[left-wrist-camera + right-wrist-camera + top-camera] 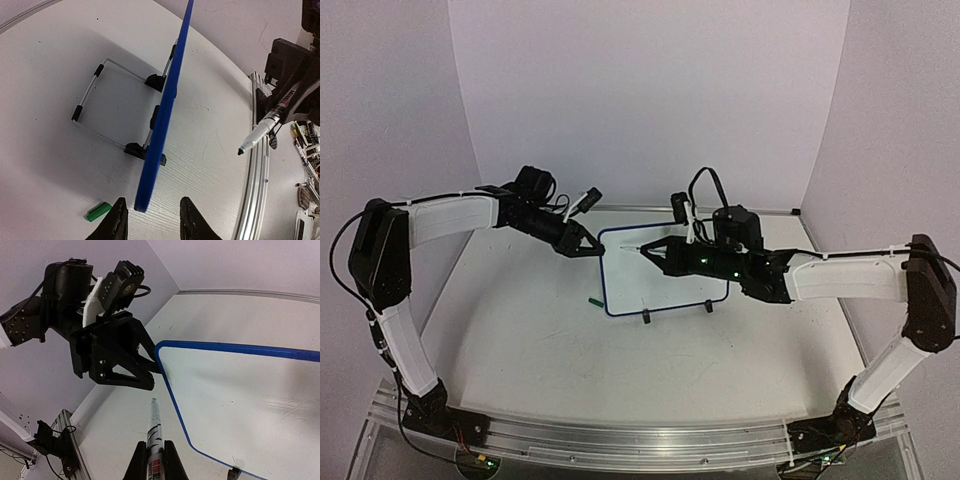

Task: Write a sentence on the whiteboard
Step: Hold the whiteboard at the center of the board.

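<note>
**Left claw straddles the whiteboard's edge; right claw holds the marker**

The left claw [153,202] reaches in from the left side of the tabletop [520,340] to the left edge of the whiteboard [655,288]. It stands part-way open, one of its fingers [117,220] on each side of the board's blue rim. The left wrist view shows a gap on both sides of the rim, so the claw has hold of nothing. A green cap [595,299] lies flat on the tabletop just off the board's near left corner, apart from the claw.

The whiteboard stands tilted on its black-tipped wire stand [87,95], towards the far edge of the tabletop and about midway between its left and right edges. The part of its face that shows in the right wrist view is plain white inside the blue border.

A marker [154,425] points at the board's left part, its uncapped tip near the face but clear of it. The right claw [155,446], coming in from the right side, is closed tight on the marker's barrel.
</note>
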Controlling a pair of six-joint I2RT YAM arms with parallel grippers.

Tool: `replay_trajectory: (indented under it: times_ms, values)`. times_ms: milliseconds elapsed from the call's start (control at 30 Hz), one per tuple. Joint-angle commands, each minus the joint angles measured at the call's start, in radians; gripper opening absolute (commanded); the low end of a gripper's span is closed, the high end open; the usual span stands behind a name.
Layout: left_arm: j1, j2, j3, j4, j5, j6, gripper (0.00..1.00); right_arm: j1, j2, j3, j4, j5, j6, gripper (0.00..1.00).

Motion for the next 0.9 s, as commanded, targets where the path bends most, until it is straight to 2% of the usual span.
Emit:
replay_trajectory:
  times_ms: [0, 133, 600, 867]
  values:
    - [0.004, 0.029, 0.057, 0.013, -0.025, 0.025, 0.34, 0.003, 0.022, 0.049, 0.054, -0.009, -0.011, 0.0]
    - [0.004, 0.035, 0.067, 0.013, -0.018, 0.028, 0.32, 0.003, 0.034, 0.058, 0.057, -0.014, -0.011, 0.0]
    - [0.005, 0.052, 0.061, 0.004, -0.01, 0.064, 0.01, 0.005, 0.088, 0.114, 0.061, 0.004, -0.029, 0.0]
    - [0.002, 0.039, 0.038, 0.007, -0.034, 0.097, 0.0, 0.014, 0.136, 0.159, 0.062, 0.026, -0.038, 0.0]
